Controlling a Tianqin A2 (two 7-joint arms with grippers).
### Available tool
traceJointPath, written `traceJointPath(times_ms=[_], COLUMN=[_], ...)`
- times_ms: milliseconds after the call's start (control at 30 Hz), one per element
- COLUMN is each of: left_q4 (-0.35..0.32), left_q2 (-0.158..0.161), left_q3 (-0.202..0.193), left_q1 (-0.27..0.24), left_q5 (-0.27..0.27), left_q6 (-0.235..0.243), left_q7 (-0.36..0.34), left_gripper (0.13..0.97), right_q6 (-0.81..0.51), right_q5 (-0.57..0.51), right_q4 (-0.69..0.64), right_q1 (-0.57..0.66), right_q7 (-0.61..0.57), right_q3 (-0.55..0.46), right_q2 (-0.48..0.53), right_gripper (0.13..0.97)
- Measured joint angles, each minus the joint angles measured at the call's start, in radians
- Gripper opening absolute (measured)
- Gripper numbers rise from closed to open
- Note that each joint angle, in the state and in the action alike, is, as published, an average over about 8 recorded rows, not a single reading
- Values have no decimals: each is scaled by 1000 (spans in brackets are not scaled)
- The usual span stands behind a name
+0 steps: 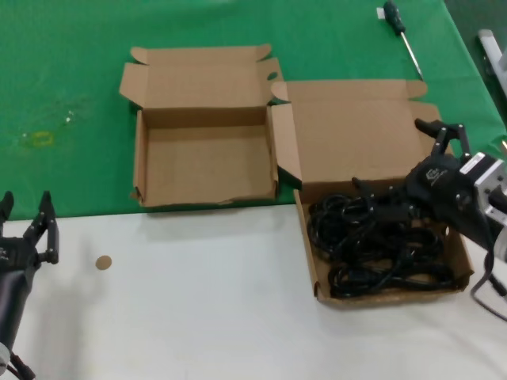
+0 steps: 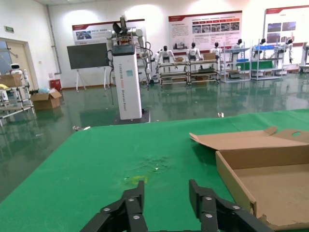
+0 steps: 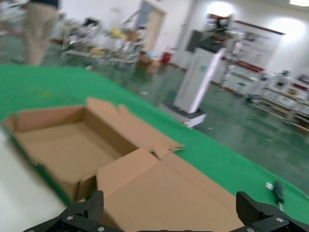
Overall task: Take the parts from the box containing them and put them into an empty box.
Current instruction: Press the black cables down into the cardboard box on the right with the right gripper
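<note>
My right gripper (image 1: 442, 134), fingers spread wide, hovers over the cord box's (image 1: 348, 119) right edge; left gripper (image 1: 28, 214), half shut, idles above bare white table (image 1: 198, 301).

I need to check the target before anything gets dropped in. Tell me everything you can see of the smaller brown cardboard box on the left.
The smaller brown cardboard mailer box lies open on the green cloth, its near edge at the white tabletop. It is shallow, with nothing visible inside. Its lid is folded back flat, with rounded flaps. The near wall is low and ragged. Its right side touches a side flap of the wider brown cardboard box holding the black power cords. Neither pincer touches it.
</note>
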Motion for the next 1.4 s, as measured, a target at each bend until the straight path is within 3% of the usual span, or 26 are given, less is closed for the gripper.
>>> traceJointPath(times_ms=[200,500,900,1400], left_q4=[0,0,0,0], left_q2=[0,0,0,0], left_q3=[0,0,0,0], left_q1=[0,0,0,0], left_q5=[0,0,0,0], left_q6=[0,0,0,0], left_q7=[0,0,0,0], left_gripper=[343,213,155,152], right_q6=[-133,-361,-601,-729], right_q5=[-28,-66,-145,-211], right_q4=[-25,-54,-170,-331], right_q1=[85,239,442,566], right_q7=[-26,-129,-313,-485], right_q3=[-47,-128,-249,-334], right_q2=[112,229,262,214], right_gripper=[966,966,966,966])
